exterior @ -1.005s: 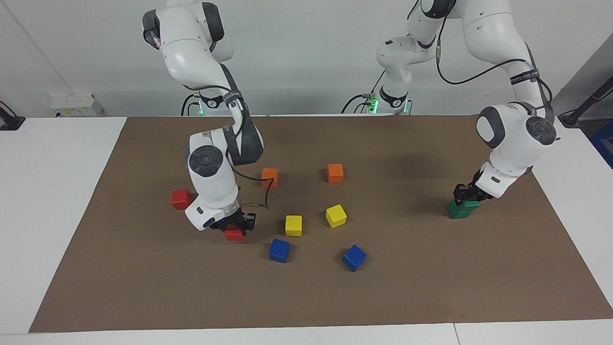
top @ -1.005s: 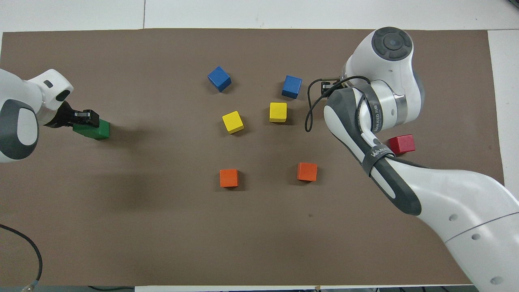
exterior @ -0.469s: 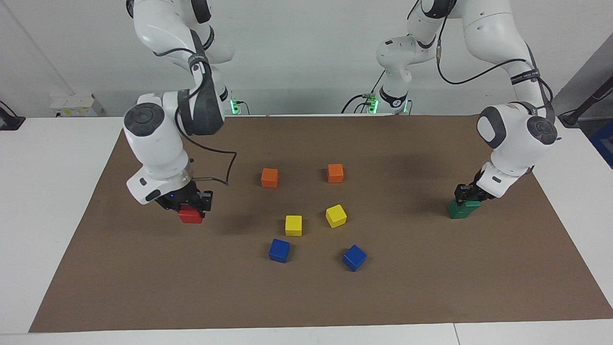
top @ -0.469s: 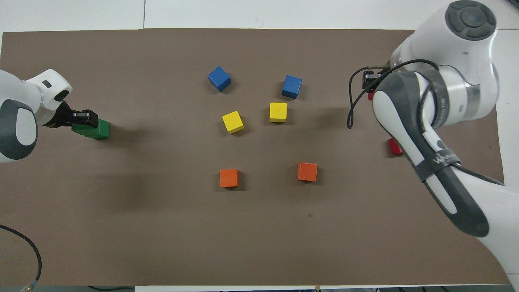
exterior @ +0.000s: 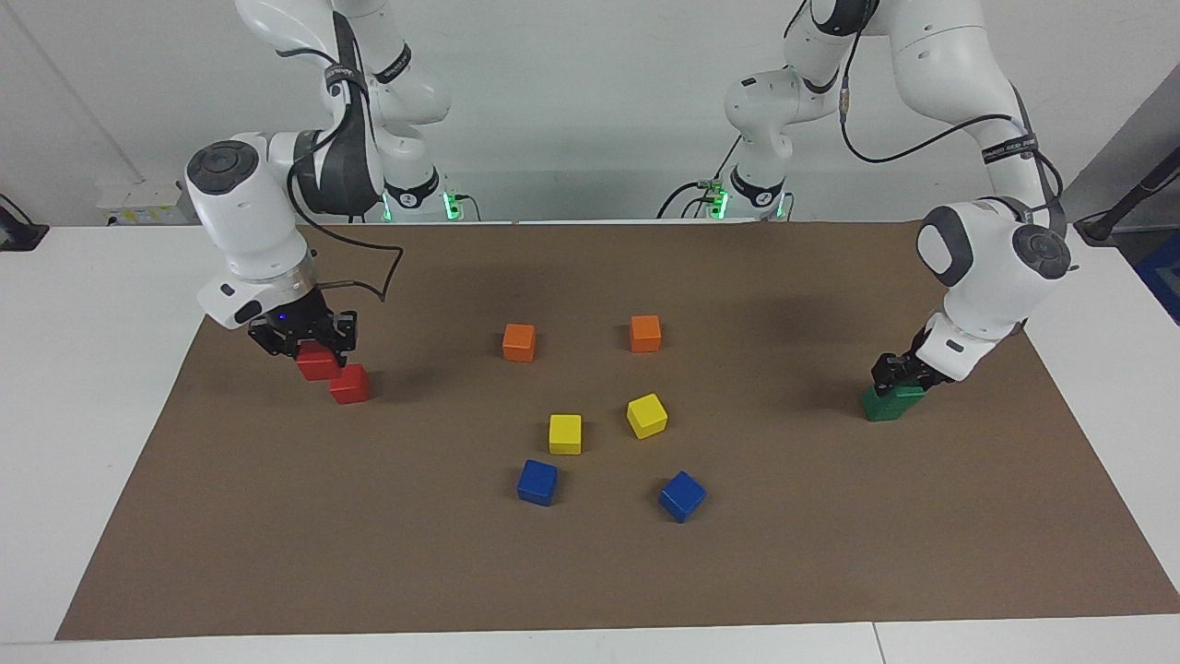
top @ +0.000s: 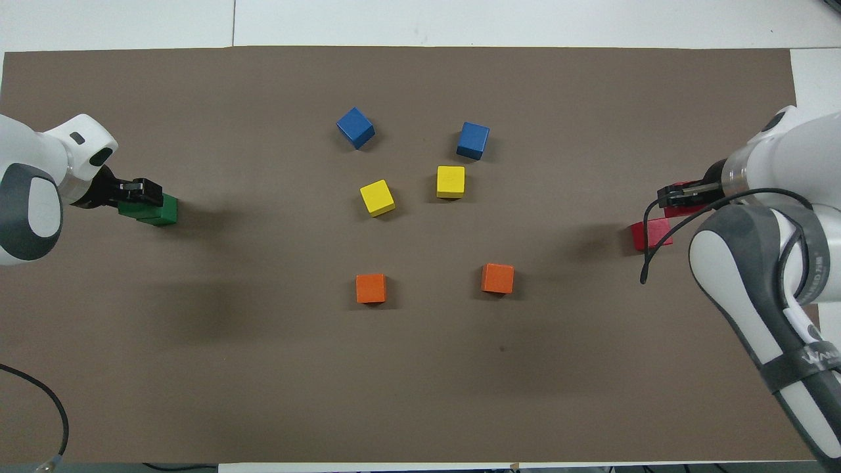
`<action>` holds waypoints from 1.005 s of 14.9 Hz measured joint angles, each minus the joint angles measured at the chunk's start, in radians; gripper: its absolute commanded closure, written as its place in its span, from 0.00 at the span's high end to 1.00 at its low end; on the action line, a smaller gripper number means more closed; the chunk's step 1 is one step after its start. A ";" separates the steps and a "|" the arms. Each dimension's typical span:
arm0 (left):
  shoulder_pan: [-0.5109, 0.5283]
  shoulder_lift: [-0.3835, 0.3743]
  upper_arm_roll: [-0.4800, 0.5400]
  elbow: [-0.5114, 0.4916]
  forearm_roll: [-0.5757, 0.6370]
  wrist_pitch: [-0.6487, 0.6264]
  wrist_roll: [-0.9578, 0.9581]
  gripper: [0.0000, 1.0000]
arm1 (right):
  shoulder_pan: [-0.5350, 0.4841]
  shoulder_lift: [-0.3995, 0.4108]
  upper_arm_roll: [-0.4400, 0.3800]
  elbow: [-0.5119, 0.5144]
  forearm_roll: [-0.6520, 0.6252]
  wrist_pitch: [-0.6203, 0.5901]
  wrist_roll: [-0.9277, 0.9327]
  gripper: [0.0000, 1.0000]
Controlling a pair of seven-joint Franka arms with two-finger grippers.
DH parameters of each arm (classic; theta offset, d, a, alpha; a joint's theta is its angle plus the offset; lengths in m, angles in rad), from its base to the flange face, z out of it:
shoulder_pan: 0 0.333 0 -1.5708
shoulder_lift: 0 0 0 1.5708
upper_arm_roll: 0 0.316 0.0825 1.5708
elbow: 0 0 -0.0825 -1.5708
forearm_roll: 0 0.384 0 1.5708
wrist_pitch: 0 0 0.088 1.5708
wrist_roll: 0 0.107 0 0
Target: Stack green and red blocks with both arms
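My right gripper (exterior: 304, 343) is shut on a red cube (exterior: 318, 362) and holds it well above the mat, near the second red cube (exterior: 350, 384), which lies on the mat. In the overhead view the right gripper (top: 680, 192) and the held red cube (top: 681, 210) are next to the lying red cube (top: 650, 234). My left gripper (exterior: 906, 373) is opening around the upper green cube (exterior: 896, 395), which sits slightly offset on the lower green cube (exterior: 880, 410). The left gripper (top: 141, 192) and the green cubes (top: 158, 211) also show in the overhead view.
Two orange cubes (exterior: 519, 342) (exterior: 645, 333), two yellow cubes (exterior: 565, 433) (exterior: 647, 415) and two blue cubes (exterior: 537, 482) (exterior: 682, 495) lie in the middle of the brown mat (exterior: 830, 553). White table surrounds the mat.
My right gripper has carried the red cube from beside the yellow and blue cubes toward the right arm's end, up to the other red cube. The left gripper has stayed on the green cubes.
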 measured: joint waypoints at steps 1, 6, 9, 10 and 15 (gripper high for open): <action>0.000 0.000 0.000 0.000 0.000 0.000 0.000 1.00 | 0.000 -0.015 0.000 -0.037 0.000 0.028 -0.005 0.00; 0.001 -0.031 0.001 0.026 0.000 -0.041 0.000 1.00 | -0.003 -0.049 0.000 -0.134 0.063 0.110 -0.129 0.00; 0.001 -0.090 0.001 0.054 0.000 -0.127 0.000 1.00 | -0.007 -0.052 0.000 -0.146 0.100 0.108 -0.159 0.00; 0.001 -0.117 0.001 0.057 0.000 -0.166 0.000 1.00 | -0.011 -0.052 0.000 -0.150 0.101 0.103 -0.159 0.00; -0.002 -0.249 -0.002 0.060 0.000 -0.323 0.000 1.00 | -0.045 -0.051 -0.001 -0.160 0.101 0.060 -0.166 0.00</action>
